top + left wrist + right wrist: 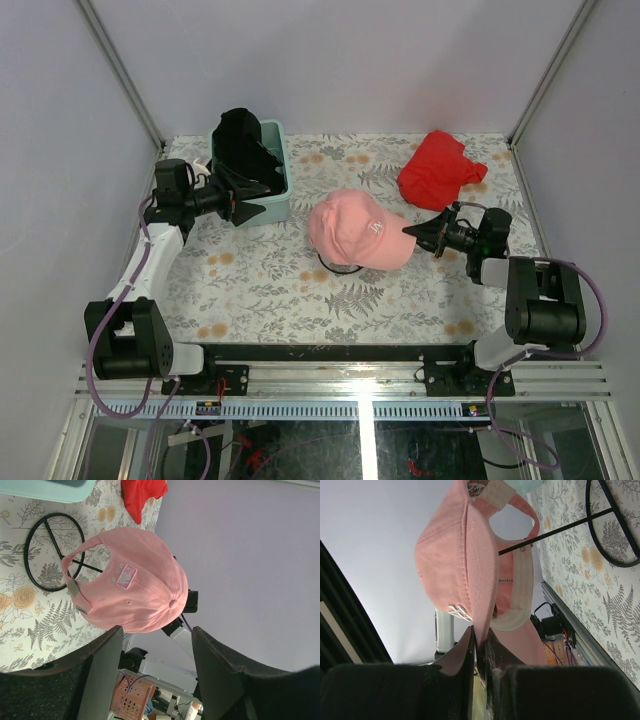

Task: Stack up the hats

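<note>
While L gripper [244,207] sits agape nr tub [284,188], R gripper [411,235] is clamped on brim of pink cap [348,224].

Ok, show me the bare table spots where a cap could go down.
Widest: the near strip of table between the pink cap and the rail. Smaller: the far middle, between tub and red cloth. Crowded: the left gripper at the tub, and the right gripper on the cap's brim.
</note>
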Motion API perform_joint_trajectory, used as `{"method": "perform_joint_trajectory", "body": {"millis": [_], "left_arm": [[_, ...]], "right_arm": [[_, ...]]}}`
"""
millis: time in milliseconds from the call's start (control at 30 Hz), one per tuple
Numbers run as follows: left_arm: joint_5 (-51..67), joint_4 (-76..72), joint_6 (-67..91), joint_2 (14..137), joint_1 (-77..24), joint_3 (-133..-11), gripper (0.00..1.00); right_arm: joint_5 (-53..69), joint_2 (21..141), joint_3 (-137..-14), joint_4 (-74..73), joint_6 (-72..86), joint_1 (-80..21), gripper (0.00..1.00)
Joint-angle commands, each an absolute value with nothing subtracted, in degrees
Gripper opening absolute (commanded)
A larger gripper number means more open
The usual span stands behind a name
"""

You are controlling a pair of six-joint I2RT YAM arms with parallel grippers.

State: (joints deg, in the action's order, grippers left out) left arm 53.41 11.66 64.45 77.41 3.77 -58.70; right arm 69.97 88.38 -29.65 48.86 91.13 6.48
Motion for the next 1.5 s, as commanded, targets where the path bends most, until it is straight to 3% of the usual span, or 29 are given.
{"method": "perform_joint_trajectory", "body": {"millis": [0,133,233,433,467,733,1167,1467], "left_arm": [[53.00,12.85,63.20,76.50,3.38,-58.44,0.56],[52.93,13.09,62.93,76.51,3.37,-58.58,0.56],[52.82,13.22,62.78,76.52,3.40,-58.77,0.56],[52.71,13.53,62.59,76.48,3.46,-58.98,0.56],[52.65,13.53,62.58,76.40,3.48,-58.93,0.56],[52.39,13.62,62.49,76.06,3.45,-58.61,0.57],[50.23,17.46,59.65,78.58,6.84,-64.61,0.63],[26.85,30.87,43.17,90.85,9.52,-87.60,0.67]], "right_arm": [[67.56,92.35,-26.33,64.46,102.97,6.59,0.06],[66.98,95.00,-26.30,73.48,109.31,6.59,0.06],[66.75,94.12,-27.15,70.82,107.61,6.73,0.13],[64.52,87.19,-32.24,36.23,83.44,8.03,0.29],[64.25,86.40,-33.73,31.06,80.12,8.19,0.36],[61.19,84.79,-37.79,15.36,70.02,11.18,0.53],[50.98,82.92,-45.61,-11.71,48.41,16.62,0.58],[42.17,78.36,-54.14,-25.20,39.73,17.19,0.63]]}}
